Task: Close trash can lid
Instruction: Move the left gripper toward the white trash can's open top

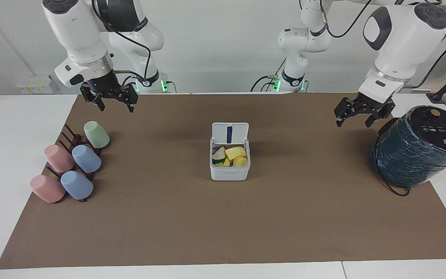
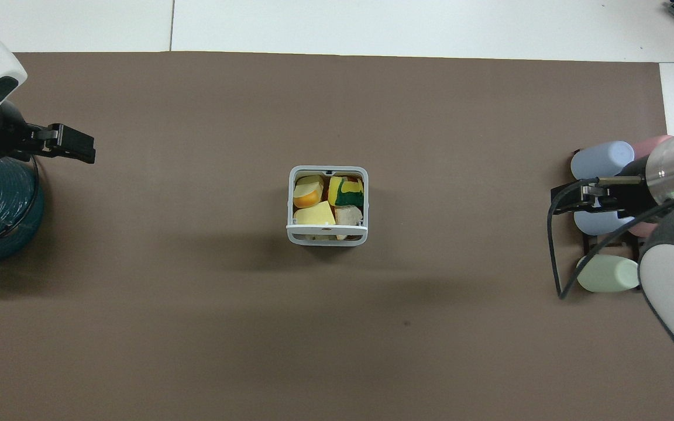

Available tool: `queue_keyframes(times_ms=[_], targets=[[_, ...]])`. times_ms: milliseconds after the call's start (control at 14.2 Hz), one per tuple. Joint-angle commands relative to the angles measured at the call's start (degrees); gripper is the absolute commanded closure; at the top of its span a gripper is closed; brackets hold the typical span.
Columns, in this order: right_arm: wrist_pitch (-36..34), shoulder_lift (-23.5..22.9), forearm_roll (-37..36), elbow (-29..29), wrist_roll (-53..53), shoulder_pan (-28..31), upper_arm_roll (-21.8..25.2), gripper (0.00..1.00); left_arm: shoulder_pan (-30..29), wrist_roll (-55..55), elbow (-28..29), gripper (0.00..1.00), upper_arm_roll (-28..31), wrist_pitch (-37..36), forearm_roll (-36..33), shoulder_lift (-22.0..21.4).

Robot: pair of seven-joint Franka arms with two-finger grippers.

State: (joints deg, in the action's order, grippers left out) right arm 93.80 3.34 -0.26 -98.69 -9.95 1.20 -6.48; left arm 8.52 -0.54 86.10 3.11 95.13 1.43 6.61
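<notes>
Between claws, well apart: trash can (image 1: 229, 162), lid (image 1: 230, 133) up.

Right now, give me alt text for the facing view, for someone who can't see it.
A small white square plastic trash can sits mid-mat, its flat white hinged lid standing open over yellow scraps. Both arms wait raised: the right tool over the mat near five pastel cups, the left tool beside a dark teal wrapped cylinder.
</notes>
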Motion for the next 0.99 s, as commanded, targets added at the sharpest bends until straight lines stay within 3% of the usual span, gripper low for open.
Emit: queue_keyframes(times_ms=[0,282,493,704,915], targets=[[0.9,1.3,1.5,-1.4,1.4,1.1,-0.5,0.0,-0.3,-1.0,0.8,0.0,0.0,0.4,-0.9,-1.2],[0.9,1.3,1.5,-1.4,1.4,1.1,-0.5,0.0,2.7,-0.2,2.2,0.0,-0.7,-1.0,-0.8,-2.3],[0.9,1.3,1.5,-1.4,1.4,1.1,-0.5,0.0,12.2,4.4,13.1,0.0,-0.7,-0.9,-0.7,-7.8],[0.9,1.3,1.5,-1.4,1.4,1.1,-0.5,0.0,22.9,18.7,24.0,0.0,-0.8,10.3,-0.5,-12.7],[0.9,1.3,1.5,-1.4,1.4,1.1,-0.5,0.0,30.0,30.2,28.0,0.0,-1.0,19.8,0.2,-13.5]])
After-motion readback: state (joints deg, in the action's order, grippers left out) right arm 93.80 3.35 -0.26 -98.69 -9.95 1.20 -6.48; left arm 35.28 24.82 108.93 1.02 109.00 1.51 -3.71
